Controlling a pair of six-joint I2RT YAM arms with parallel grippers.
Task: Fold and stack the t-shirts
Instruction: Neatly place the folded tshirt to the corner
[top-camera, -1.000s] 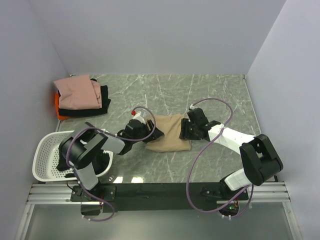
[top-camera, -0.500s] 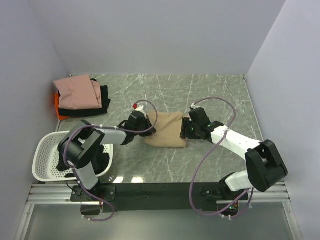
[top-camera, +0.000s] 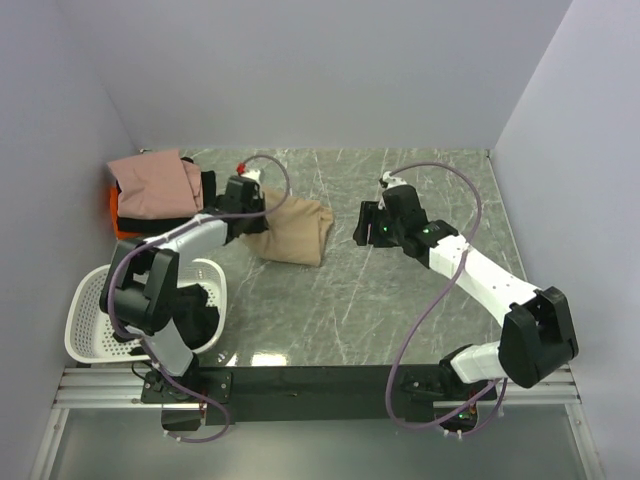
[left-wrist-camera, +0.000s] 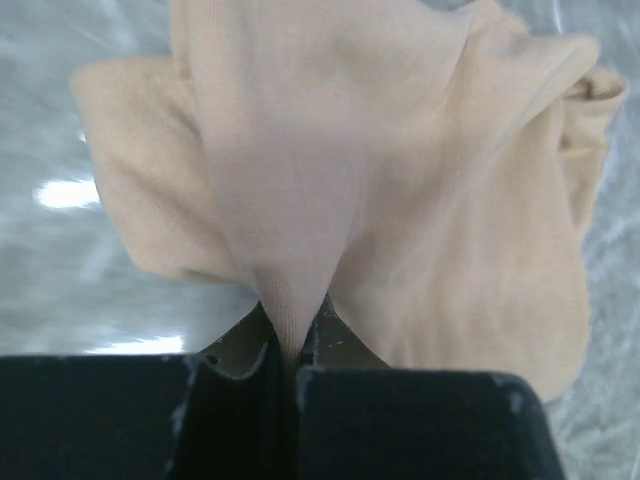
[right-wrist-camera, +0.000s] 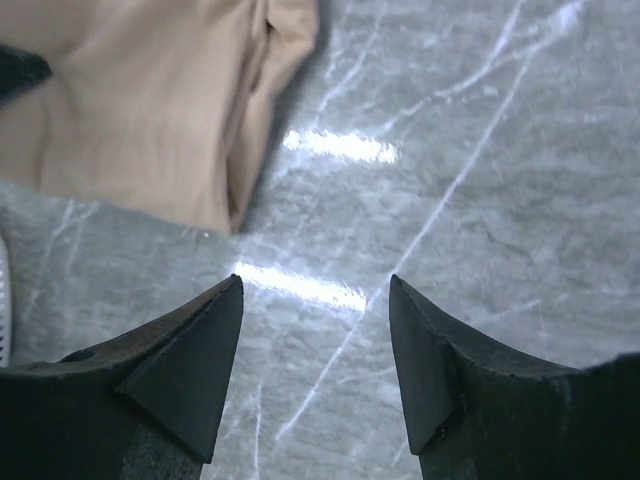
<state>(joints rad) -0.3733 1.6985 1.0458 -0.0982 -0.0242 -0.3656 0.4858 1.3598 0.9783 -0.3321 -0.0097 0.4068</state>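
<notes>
One tan t-shirt (top-camera: 292, 232) is folded and held up at one edge, near the pink-topped stack (top-camera: 150, 185) at the far left. I see the left end effector (left-wrist-camera: 283, 345) pressed together, pinching a fold of that shirt. Right end effector (right-wrist-camera: 315, 300) spread, over marble, apart from the cloth.

Place: robot lab cell.
Enclosure: plain pale walls (top-camera: 300, 70) are set at left, far and right.
Surface: marble-patterned table (top-camera: 400, 310).
Mounting: arm bases (top-camera: 455, 385) are bolted to a near-edge metal rail (top-camera: 100, 385).
</notes>
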